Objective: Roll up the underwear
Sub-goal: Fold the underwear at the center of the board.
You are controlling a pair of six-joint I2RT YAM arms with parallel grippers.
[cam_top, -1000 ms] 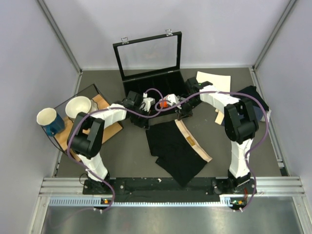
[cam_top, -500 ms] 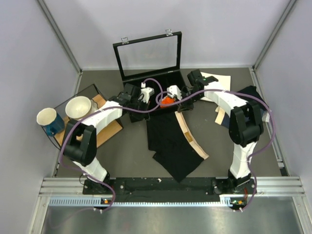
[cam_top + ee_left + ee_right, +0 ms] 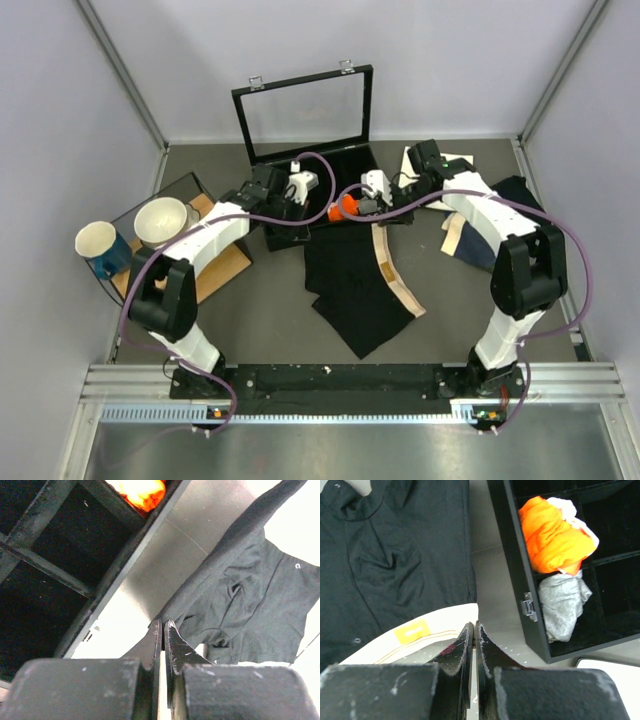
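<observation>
The left arm's fingers [image 3: 157, 640] are pinched narrow on a black corner of the black soft fabric underwear [image 3: 352, 285], just beside the front wall of the black compartmented case [image 3: 510, 555]. The garment hangs spread with its far edge held up over the grey counter [image 3: 250, 300], with its pale tan waistband [image 3: 396, 278] along its right edge. The right arm's fingers [image 3: 468, 637] are closed on that waistband's far end, near the bright orange cloth roll [image 3: 552, 530] and the grey cloth roll [image 3: 562, 605] inside the case.
</observation>
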